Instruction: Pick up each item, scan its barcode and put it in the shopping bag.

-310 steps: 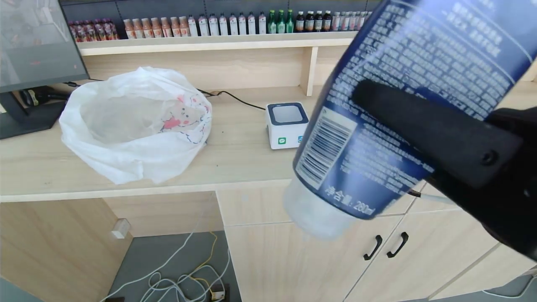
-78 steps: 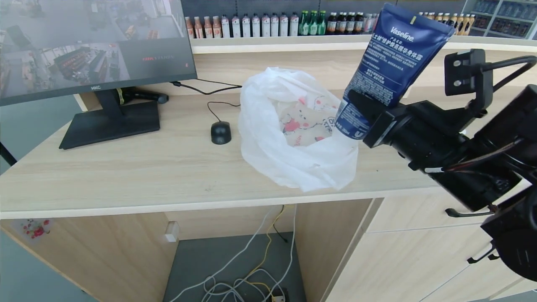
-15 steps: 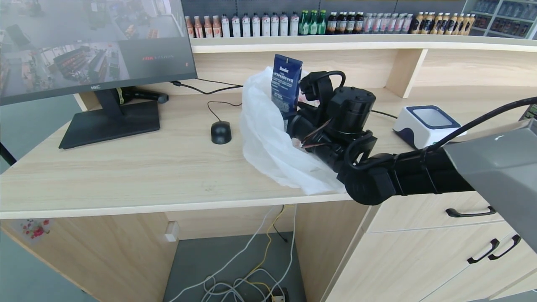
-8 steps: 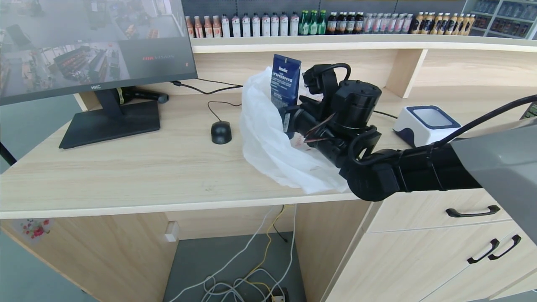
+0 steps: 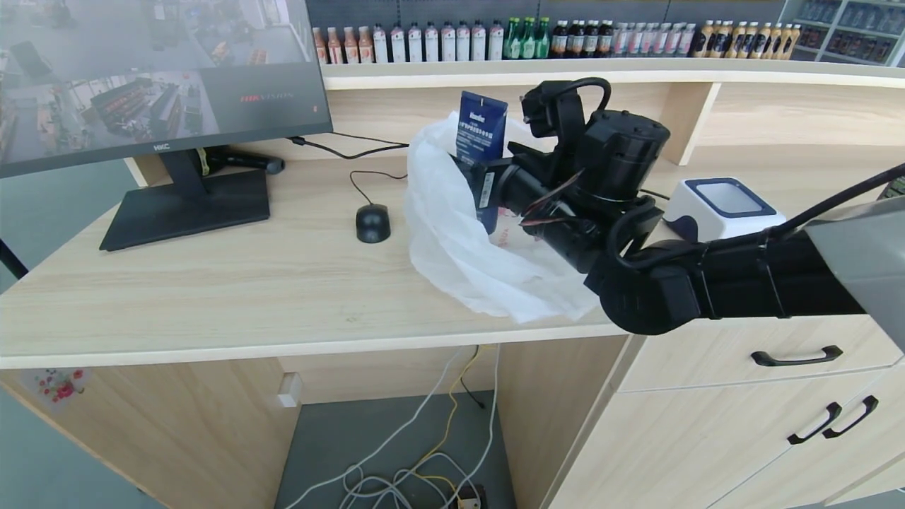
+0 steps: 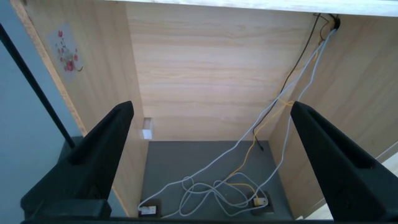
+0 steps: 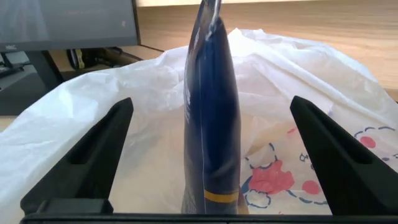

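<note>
Standing in bag [image 5: 459, 265]: dark-blue crimp-topped tube [image 5: 481, 131], prob. unheld

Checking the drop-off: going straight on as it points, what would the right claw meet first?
Likely the blue tube, upright inside the open right claw; behind it, the shopping bag.

Dark blue lotion tube [image 5: 483, 134] stands nearly upright, crimped flat end up, lower end down inside the shopping bag [image 5: 452, 240], and there's a yellow band near its foot. The bag is white, thin, crumpled plastic with a pink cartoon print, its mouth gaping open around the tube, sitting near the wooden counter's [image 5: 212, 283] front edge. The white barcode scanner [image 5: 717, 208] sits to the bag's right.
</note>
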### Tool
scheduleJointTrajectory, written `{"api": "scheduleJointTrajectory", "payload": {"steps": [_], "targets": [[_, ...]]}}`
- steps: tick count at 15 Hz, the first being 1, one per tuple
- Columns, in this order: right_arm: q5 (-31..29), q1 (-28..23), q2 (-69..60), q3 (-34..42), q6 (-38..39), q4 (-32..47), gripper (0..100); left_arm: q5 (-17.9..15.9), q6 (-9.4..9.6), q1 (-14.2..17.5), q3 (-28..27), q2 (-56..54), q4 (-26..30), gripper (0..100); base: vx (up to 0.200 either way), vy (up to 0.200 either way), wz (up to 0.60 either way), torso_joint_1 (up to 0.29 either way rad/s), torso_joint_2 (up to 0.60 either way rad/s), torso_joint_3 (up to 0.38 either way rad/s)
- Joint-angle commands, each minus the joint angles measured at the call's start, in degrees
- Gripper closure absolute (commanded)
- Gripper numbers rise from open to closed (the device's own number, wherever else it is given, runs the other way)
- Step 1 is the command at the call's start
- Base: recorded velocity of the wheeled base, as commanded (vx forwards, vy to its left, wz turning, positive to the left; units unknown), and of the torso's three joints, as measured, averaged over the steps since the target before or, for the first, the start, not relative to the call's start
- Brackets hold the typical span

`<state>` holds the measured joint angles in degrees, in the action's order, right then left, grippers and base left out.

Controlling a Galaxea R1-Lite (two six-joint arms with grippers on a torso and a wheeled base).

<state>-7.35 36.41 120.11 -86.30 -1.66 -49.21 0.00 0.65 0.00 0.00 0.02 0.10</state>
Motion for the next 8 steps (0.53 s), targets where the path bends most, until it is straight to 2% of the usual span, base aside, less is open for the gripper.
{"api": "scheduleJointTrajectory", "payload": {"steps": [1, 3, 4, 8], "targets": [[0.1, 0.4, -5.2, 3.9, 0.1, -0.4, 0, 0.0, -0.03, 0.0, 0.0, 0.0, 0.0, 0, 0.000, 0.000, 0.00, 0.000, 0.00, 0.000], [0.1, 0.4, -10.3, 11.2, 0.2, -0.4, 0, 0.0, -0.03, 0.0, 0.0, 0.0, 0.0, 0, 0.000, 0.000, 0.00, 0.000, 0.00, 0.000], [0.1, 0.4, -10.9, 12.3, 0.2, -0.5, 0, 0.0, -0.12, 0.0, 0.0, 0.0, 0.0, 0, 0.000, 0.000, 0.00, 0.000, 0.00, 0.000], [0.0, 1.6, -18.2, 24.1, -0.1, -4.5, 0, 0.0, -0.12, 0.0, 0.0, 0.0, 0.0, 0, 0.000, 0.000, 0.00, 0.000, 0.00, 0.000]]}}
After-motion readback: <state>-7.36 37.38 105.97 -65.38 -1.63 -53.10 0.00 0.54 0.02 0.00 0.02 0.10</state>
